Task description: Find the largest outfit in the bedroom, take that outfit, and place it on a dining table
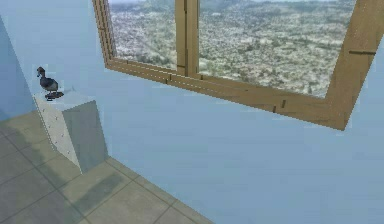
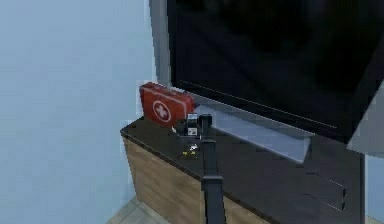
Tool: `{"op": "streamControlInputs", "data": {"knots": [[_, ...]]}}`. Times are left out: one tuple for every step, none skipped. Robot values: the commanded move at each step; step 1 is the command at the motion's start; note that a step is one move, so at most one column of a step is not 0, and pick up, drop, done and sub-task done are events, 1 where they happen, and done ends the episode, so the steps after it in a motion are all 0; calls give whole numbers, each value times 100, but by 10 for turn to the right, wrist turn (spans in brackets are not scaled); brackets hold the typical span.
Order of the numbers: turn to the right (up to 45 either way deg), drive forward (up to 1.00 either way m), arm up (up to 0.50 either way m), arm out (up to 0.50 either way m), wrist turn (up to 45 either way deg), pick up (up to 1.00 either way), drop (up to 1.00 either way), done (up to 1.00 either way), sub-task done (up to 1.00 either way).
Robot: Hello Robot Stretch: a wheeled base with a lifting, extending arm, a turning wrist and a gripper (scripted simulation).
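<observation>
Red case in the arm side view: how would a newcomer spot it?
Find the big dark screen standing on a low wooden cabinet with a dark top. At the screen's lower left corner sits the red case. It is the one bright red thing there, marked with a white circle.

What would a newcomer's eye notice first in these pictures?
A flat red case with a white mark rests on a dark-topped wooden cabinet, below a large black screen, in the arm side view. In the forward view, a wide wood-framed window shows a town; at that view's left, a small dark bird statue stands on a grey block.
</observation>
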Motion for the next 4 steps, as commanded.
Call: {"op": "streamControlInputs", "data": {"knots": [[0, 0, 26, 0, 0, 0, 0, 0, 0], [0, 0, 0, 0, -450, 0, 0, 0, 0], [0, 0, 0, 0, -450, 0, 0, 0, 0], [0, 0, 0, 0, -390, 0, 0, 0, 0]]}}
